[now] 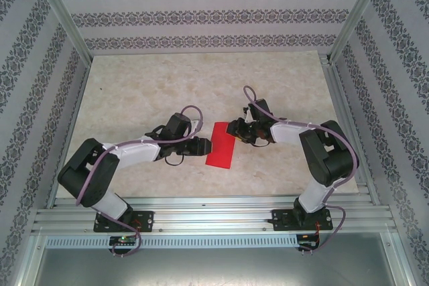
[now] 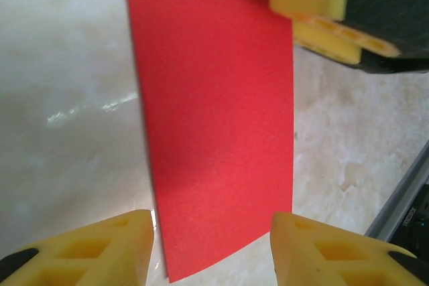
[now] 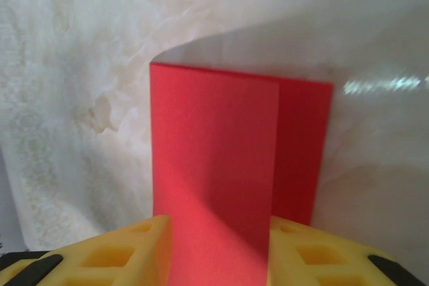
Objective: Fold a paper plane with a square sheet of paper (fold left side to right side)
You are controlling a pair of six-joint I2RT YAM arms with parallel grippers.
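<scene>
Centrally, folded red paper (image 1: 221,145), marble table (image 1: 147,92)

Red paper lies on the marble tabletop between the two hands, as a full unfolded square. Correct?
Not unfolded: the red paper is doubled over into a narrow rectangle, one layer over the other in the right wrist view. It does lie on the tabletop between the left hand and right hand.

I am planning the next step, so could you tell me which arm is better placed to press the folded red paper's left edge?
Probably the left: the left gripper, open, sits at the left edge of the paper, while the right gripper is at its far right corner.
</scene>
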